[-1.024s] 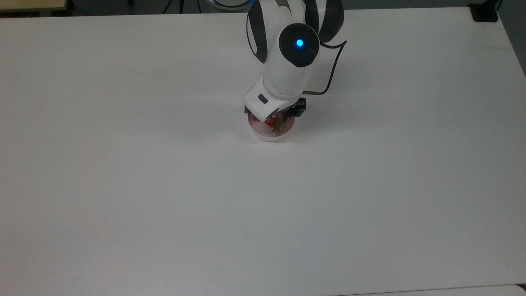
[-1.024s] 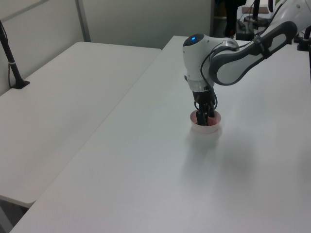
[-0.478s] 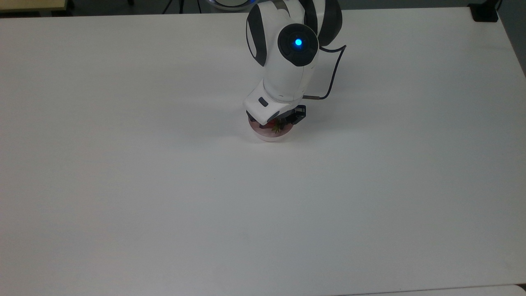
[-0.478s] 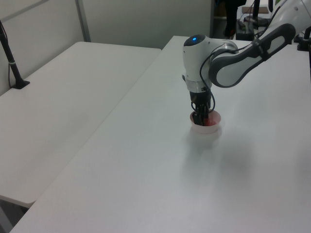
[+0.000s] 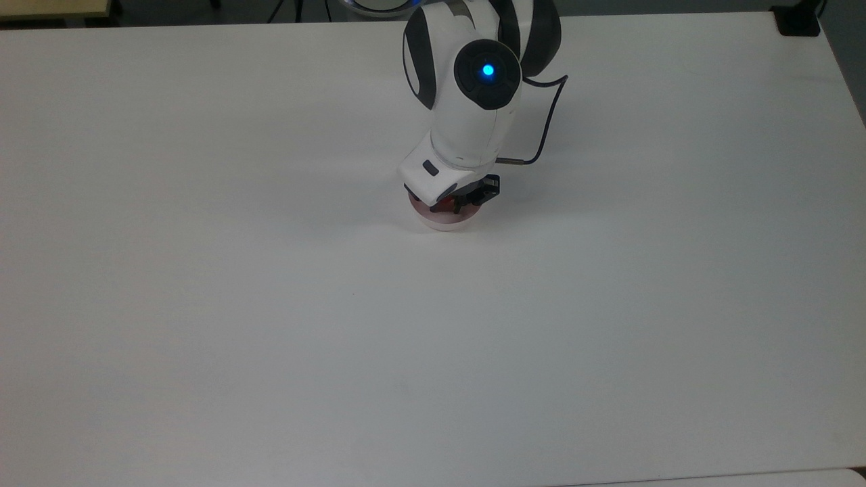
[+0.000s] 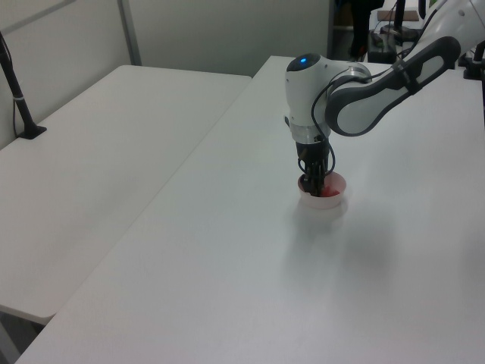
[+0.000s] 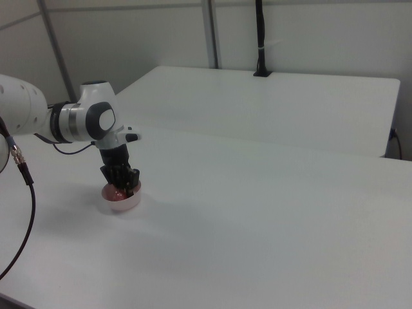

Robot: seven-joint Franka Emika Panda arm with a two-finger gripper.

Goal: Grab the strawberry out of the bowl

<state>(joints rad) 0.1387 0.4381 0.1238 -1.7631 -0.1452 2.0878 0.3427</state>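
White Panda arm reaching down from the far edge of the surface in the top view, its wrist joint carrying a lit blue indicator. The gripper is lowered into the bowl, a small pale pink round vessel standing on the white surface near the centre of the top view, slightly toward the far side. In the left view the gripper points straight down with its dark fingers inside the bowl, and red shows at their tips. In the right view the gripper likewise sits within the rim of the bowl, with the strawberry visible as a red patch directly under and between the fingertips, inside the bowl. In the top view the strawberry appears as a sliver of red at the edge of the gripper body, largely hidden by it. The fingers stand partly closed, and whether they grip the strawberry cannot be told for certain. A thin black cable loops from the wrist on the top view's right. A second white table stands beside the surface on the left view's left.
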